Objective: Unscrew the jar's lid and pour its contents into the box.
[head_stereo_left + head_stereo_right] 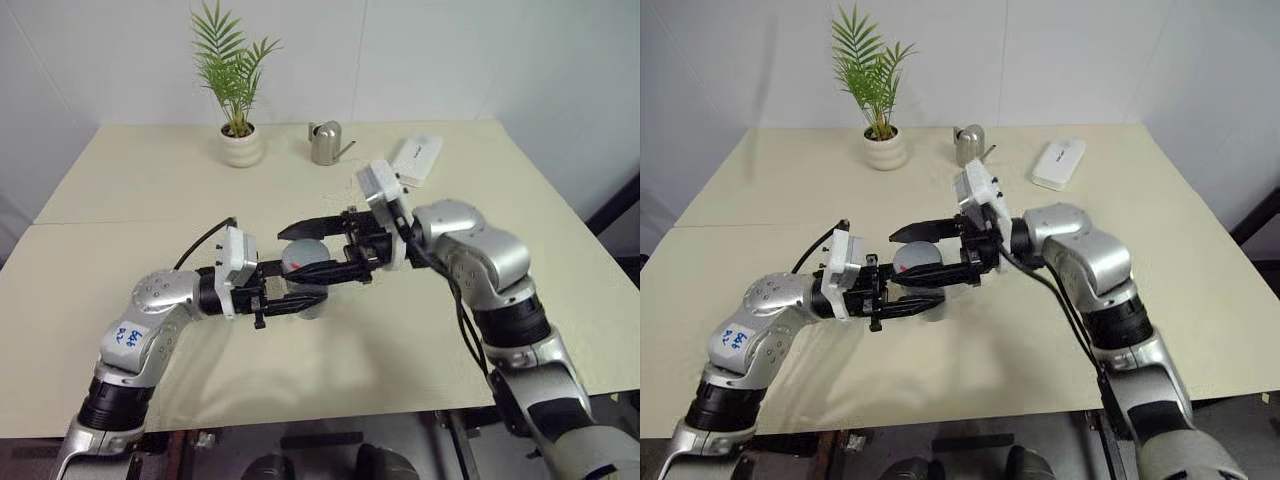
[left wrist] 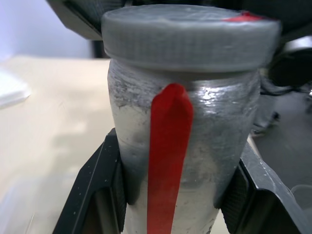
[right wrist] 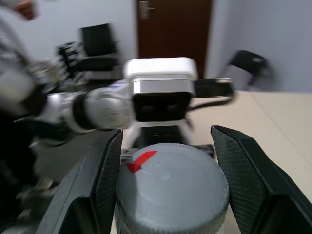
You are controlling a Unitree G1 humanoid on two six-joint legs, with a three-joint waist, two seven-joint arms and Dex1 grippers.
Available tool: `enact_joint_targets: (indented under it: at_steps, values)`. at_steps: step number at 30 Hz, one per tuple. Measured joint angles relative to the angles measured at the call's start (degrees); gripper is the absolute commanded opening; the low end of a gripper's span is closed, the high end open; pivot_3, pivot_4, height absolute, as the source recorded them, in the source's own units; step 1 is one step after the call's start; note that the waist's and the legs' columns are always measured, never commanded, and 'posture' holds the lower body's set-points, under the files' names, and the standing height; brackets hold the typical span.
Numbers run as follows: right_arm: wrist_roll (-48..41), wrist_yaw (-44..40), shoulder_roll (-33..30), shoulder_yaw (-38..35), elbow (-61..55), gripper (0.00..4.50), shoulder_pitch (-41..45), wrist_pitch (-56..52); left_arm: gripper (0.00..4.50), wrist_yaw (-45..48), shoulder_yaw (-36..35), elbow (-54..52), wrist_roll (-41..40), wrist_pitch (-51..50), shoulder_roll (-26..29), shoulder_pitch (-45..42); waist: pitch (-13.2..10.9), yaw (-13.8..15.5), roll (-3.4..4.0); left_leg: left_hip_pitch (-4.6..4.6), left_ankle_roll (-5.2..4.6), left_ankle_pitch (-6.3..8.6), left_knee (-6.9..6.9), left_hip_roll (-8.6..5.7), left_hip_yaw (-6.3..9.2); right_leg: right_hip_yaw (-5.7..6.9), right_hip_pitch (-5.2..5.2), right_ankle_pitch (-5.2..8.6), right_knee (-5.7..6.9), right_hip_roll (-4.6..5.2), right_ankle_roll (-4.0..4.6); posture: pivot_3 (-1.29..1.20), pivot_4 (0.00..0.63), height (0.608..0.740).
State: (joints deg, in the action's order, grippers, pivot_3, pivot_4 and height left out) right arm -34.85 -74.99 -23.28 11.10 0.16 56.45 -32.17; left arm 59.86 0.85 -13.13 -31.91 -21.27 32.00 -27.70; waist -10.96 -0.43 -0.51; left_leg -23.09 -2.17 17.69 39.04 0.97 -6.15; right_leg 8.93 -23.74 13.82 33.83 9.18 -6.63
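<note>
On the left, the left gripper [image 1: 300, 297] reaches in level from its side, and its two black fingers [image 2: 95, 190] are pinching the body of the small silvery-grey jar [image 2: 183, 146] with the red stripe down its side. The jar stands upright between them, held up off the pale tabletop [image 1: 150, 180] in the middle of the scene, its long axis running straight up and down.

Moving to the middle, the round grey ribbed screw lid [image 3: 170, 187], a small red mark on its top, sits square on the jar's mouth, not yet off.

From the right comes the right gripper [image 1: 312, 248], also level, pointing back toward the left one. Its fingers [image 3: 246, 175] are pressed in on either side of the lid, above the left gripper's hold. So the two hands face each other, one stacked over the other on the same upright axis.

That's the hinge of it: the twist has to turn about that vertical line, right hand on the cap, left hand bracing the body below.
</note>
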Motion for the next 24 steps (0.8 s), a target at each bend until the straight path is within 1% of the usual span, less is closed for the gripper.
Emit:
enact_joint_targets:
  at_steps: [4, 10, 12, 13, 16, 19, 22, 24]
  values:
    - [0.6, -6.8, -0.3, 1.6, 4.6, 2.63, 3.4, 2.8, 1.98, 3.1, 0.5, 0.9, 0.0, 0.0, 0.5, -1.5, 0.0, -0.2, 0.00, -0.02, 0.00, 0.00, -0.02, 0.01, -0.01, 0.00, -0.01, 0.00, -0.02, -0.01, 0.00, 0.00, 0.150, 0.740]
    - [1.2, -8.6, 0.1, 2.1, 7.4, 2.63, 4.1, 5.1, 1.98, 3.5, 0.6, 1.8, 0.1, 0.5, 0.3, -1.6, 0.0, -0.1, 0.00, -0.04, 0.00, 0.00, -0.01, 0.01, 0.03, 0.01, -0.01, 0.00, -0.03, 0.01, 0.00, 0.00, 0.150, 0.740]
    - [1.2, -8.0, 0.4, 2.1, 7.9, 3.29, 4.2, 5.3, 1.98, 3.1, 0.3, 1.8, 0.1, 0.7, 0.3, -1.3, 0.0, 0.0, 0.00, -0.04, 0.00, 0.00, -0.01, 0.01, 0.03, 0.01, -0.01, 0.00, -0.03, 0.01, 0.00, 0.00, 0.150, 0.740]
    - [1.3, -7.7, 0.4, 1.7, 8.5, 3.55, 4.2, 5.2, 1.98, 3.0, -0.2, 1.8, 0.1, 0.9, 0.3, -0.8, 0.0, 0.0, 0.00, -0.04, 0.00, 0.00, 0.00, 0.01, 0.03, 0.01, -0.01, 0.00, -0.03, 0.02, 0.00, 0.00, 0.150, 0.740]
    - [2.2, -5.0, -1.0, -1.8, 11.7, 4.49, 4.2, 5.4, 1.98, 2.8, -2.7, 2.2, 0.1, 1.5, 1.2, 0.9, 0.0, 0.3, 0.00, -0.04, 0.01, -0.01, 0.02, 0.01, 0.03, 0.01, 0.00, 0.00, -0.02, 0.02, 0.00, 0.00, 0.150, 0.740]
    - [2.9, -3.4, -1.7, -4.6, 12.8, 4.49, 4.5, 5.9, 1.98, 2.7, -4.1, 2.6, 0.1, 1.7, 2.4, 1.5, 0.0, 0.2, 0.00, -0.04, 0.02, 0.00, 0.01, 0.03, 0.02, 0.01, -0.01, 0.00, -0.03, 0.02, 0.00, 0.00, 0.150, 0.740]
    - [3.1, -1.2, -1.6, -5.2, 11.6, 4.49, 4.5, 5.9, 1.98, 1.9, -4.4, 2.8, 0.4, 2.0, 2.7, 1.5, 0.0, 0.1, 0.01, -0.04, 0.03, 0.00, -0.01, 0.03, 0.02, 0.01, -0.02, 0.00, -0.03, 0.02, 0.00, 0.00, 0.150, 0.740]
    - [4.2, 1.8, -1.0, -5.2, 9.2, 4.49, 3.6, 5.8, 1.98, 1.3, -4.4, 3.0, 0.7, 2.0, 2.7, 1.4, 0.0, 0.1, 0.01, -0.04, 0.03, 0.01, -0.01, 0.03, 0.01, 0.01, -0.02, 0.00, -0.02, 0.02, 0.00, 0.00, 0.150, 0.740]
